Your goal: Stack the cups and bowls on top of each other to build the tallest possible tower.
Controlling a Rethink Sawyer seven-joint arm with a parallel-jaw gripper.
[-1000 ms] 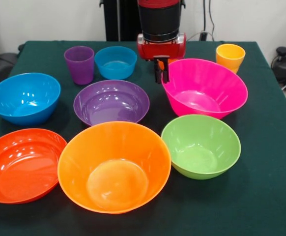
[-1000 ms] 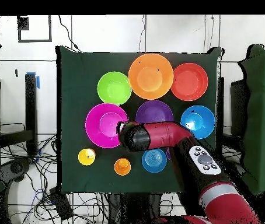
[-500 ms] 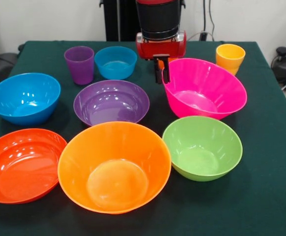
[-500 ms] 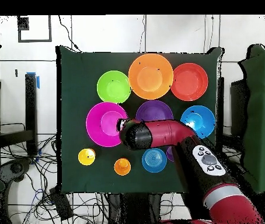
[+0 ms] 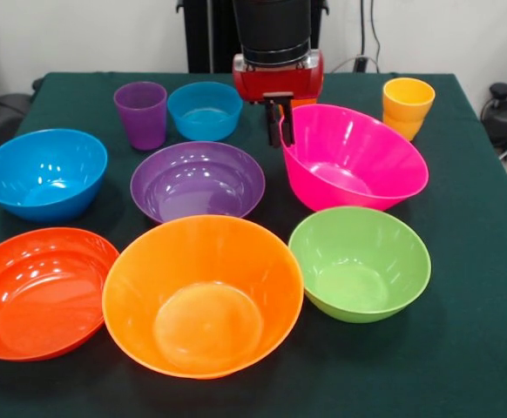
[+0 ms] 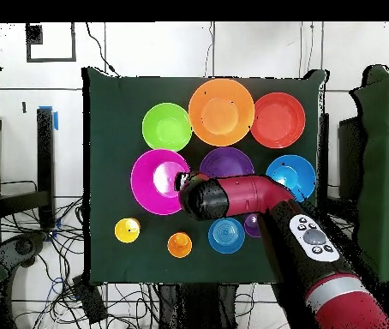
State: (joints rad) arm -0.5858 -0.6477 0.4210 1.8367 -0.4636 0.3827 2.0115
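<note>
My gripper [image 5: 279, 123] is shut on the near-left rim of the large pink bowl [image 5: 355, 158], which hangs tilted with that side raised; the bowl also shows in the overhead view [image 6: 157, 182]. Around it stand the green bowl [image 5: 360, 262], large orange bowl [image 5: 203, 293], red-orange bowl [image 5: 37, 292], purple bowl [image 5: 198, 180], blue bowl [image 5: 43, 172] and small blue bowl [image 5: 205, 109]. The purple cup [image 5: 141, 113] stands beside the small blue bowl. The yellow cup [image 5: 408, 103] stands at the far right. The orange cup [image 6: 179, 245] shows fully only from overhead.
The dark green cloth [image 5: 471, 331] covers the whole table. The arm [image 6: 258, 199] reaches over the purple bowl and the edge of the blue bowl in the overhead view. Cables lie on the floor around the table.
The gripper has moved up and a little left in the front view, drawing the pink bowl with it; the bowl's gripped side has risen and it has slid toward the purple bowl.
</note>
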